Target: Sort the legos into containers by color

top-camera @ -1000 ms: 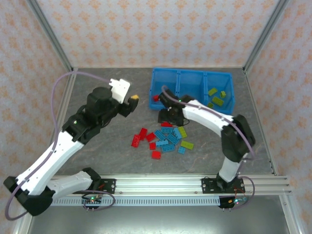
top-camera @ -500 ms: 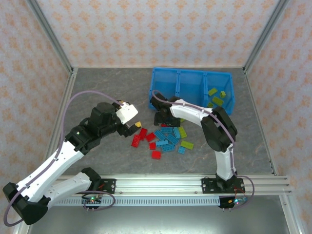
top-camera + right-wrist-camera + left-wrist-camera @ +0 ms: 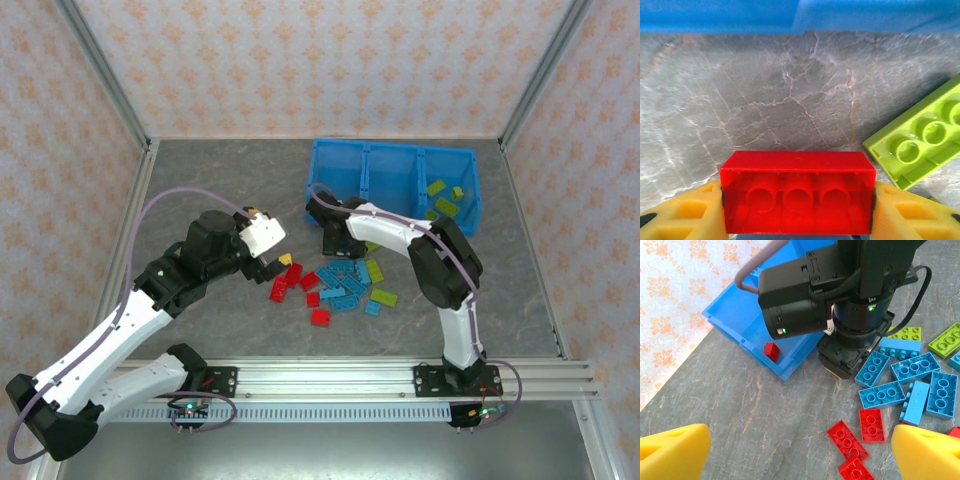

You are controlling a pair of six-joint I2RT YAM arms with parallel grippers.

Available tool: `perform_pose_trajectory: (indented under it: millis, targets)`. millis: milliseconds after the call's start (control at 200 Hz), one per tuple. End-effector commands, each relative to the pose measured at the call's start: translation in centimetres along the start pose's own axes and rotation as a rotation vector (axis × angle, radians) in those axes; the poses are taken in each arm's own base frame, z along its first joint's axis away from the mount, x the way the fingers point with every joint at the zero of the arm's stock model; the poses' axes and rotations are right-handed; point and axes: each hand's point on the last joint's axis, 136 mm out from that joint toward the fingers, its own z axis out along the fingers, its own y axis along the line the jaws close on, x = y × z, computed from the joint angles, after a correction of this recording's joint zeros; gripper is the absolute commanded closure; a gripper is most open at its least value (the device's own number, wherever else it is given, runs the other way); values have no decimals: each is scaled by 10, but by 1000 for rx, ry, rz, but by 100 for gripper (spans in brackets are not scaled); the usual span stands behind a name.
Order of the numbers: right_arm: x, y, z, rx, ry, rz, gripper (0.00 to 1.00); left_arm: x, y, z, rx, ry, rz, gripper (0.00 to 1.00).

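Tray wall risk: the blue tray [image 3: 395,146] is standing just beyond the right gripper [image 3: 336,246] — a low carry is risking a clip on its near wall.
Crowding risk: the left gripper [image 3: 800,451] is hanging wide apart and empty over the loose red legos [image 3: 860,432], near the right wrist, so both arms are risking a bump.
Grip risk: the red brick [image 3: 797,192] is being pinched at its ends between the yellow fingers [image 3: 680,215] — a shallow pinch is inviting a twist or slip.
Brick and tool: it is lying crosswise, touching both pads, with a lime brick [image 3: 920,145] lying beside it on the table.
Destination: another red piece [image 3: 771,351] is sitting in the tray's left compartment.
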Motion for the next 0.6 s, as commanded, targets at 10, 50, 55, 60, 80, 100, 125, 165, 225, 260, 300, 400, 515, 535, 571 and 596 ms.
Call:
perform_pose_trajectory:
  millis: [10,50,55,60,80,100,125,165,225,260,300,400,515,535,571,596]
  targets:
    - [-49,-3,-67,-71,-230,37,51,-1,-7,-3,19,-22,33,6]
    - [-66,-2,-84,-89,-297,44,51,-2,-5,-3,9,-28,32,6]
    - [-68,-2,-86,-90,-306,46,51,-2,-5,-3,7,-27,32,6]
    - [-70,-2,-88,-91,-314,46,51,-2,-5,-3,6,-29,32,6]
    - [-79,-3,-94,-93,-346,49,51,-2,-4,-3,0,-31,32,6]
    - [-88,-3,-101,-99,-381,53,51,-1,-3,-2,-6,-33,32,6]
    - [-99,-4,-107,-99,-415,63,51,-1,-3,-2,-12,-34,30,6]
    - [-116,-4,-114,-105,-452,77,51,0,-1,-1,-21,-36,26,6]
    - [-142,-4,-117,-112,-484,100,51,1,0,1,-32,-33,17,6]
    - [-154,-3,-114,-113,-490,113,51,3,1,1,-39,-26,13,6]
    - [-168,1,-112,-129,-489,121,51,4,3,2,-51,-19,8,6]
    - [-192,17,-94,-182,-462,119,50,8,7,3,-77,-1,6,6]
    - [-216,23,-80,-179,-460,132,49,11,10,4,-94,13,11,6]
    - [-218,22,-76,-174,-455,138,47,12,10,5,-97,14,11,6]
    - [-222,23,-73,-174,-444,143,43,12,11,5,-98,16,11,6]
    - [-224,24,-72,-178,-440,143,41,12,11,5,-100,17,11,6]
